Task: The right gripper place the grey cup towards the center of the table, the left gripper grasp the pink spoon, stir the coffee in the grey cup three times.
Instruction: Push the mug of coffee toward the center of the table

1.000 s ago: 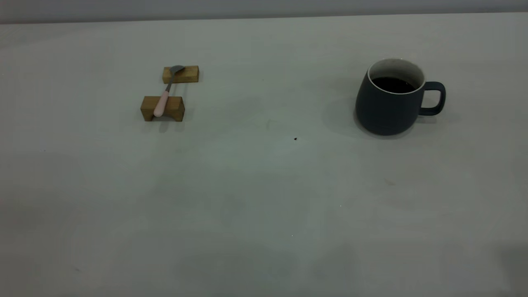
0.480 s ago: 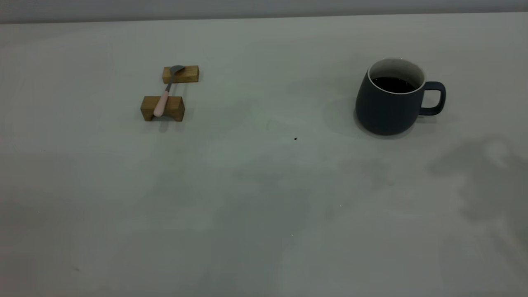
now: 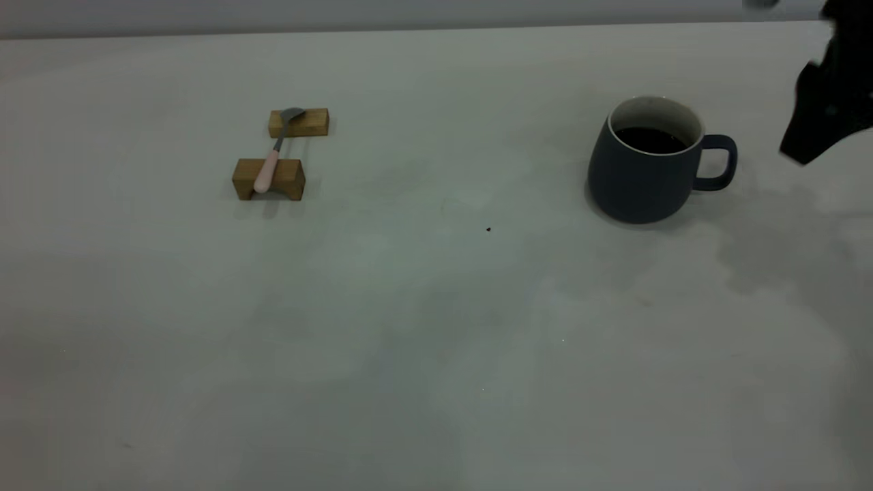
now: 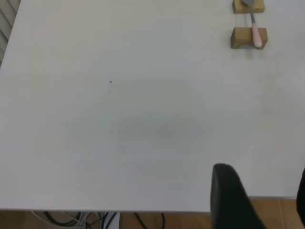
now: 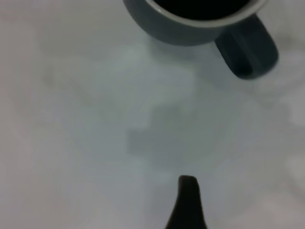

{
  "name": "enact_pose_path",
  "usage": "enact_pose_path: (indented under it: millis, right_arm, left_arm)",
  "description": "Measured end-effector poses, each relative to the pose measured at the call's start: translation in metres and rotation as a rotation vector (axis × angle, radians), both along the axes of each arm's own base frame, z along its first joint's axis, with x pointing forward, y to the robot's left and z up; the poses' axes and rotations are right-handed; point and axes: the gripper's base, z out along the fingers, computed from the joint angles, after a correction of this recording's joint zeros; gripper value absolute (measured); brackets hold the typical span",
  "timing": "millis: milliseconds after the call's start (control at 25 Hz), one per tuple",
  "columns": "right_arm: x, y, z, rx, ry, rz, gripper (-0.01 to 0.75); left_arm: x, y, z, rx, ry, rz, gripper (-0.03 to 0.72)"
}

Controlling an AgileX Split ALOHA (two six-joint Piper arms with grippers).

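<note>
While the right gripper (image 3: 829,102) is seen upper right, near the grey cup (image 3: 644,170), jaw state cannot be told.

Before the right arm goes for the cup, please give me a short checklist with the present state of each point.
1. Grey cup upright on the table: ok.
2. Cup handle faces the right gripper, nothing between them: ok.
3. Coffee sits below the rim, so a gentle slide should not spill: ok.
4. Right gripper jaws open enough for the handle: cannot tell.
5. Table centre free for the cup, only a tiny dark speck there: ok.
6. Pink spoon rests across the two wooden blocks, ready for the left gripper: ok.
</note>
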Motion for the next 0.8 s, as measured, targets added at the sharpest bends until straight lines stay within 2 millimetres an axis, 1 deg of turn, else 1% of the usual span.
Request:
enact_pose_path:
  millis: [80,160,520,680,800]
  right_arm:
    - [0.01,0.0,-0.012,-0.015,0.004,0.062,0.674]
    - [0.02,0.001,-0.018,-0.028,-0.007,0.11,0.674]
    - [0.056,0.002,-0.044,-0.05,-0.023,0.197,0.67]
    - [0.06,0.005,-0.055,-0.044,0.007,0.238,0.654]
    - [0.06,0.012,-0.057,-0.023,0.01,0.264,0.631]
  left_arm:
    - [0.0,0.0,0.0,0.0,0.0,0.0,0.419]
    - [0.0,0.0,0.0,0.0,0.0,0.0,0.419]
    - [0.0,0.0,0.0,0.0,0.0,0.0,0.419]
    - [0.0,0.0,0.0,0.0,0.0,0.0,0.419]
    - [0.0,0.0,0.0,0.0,0.0,0.0,0.419]
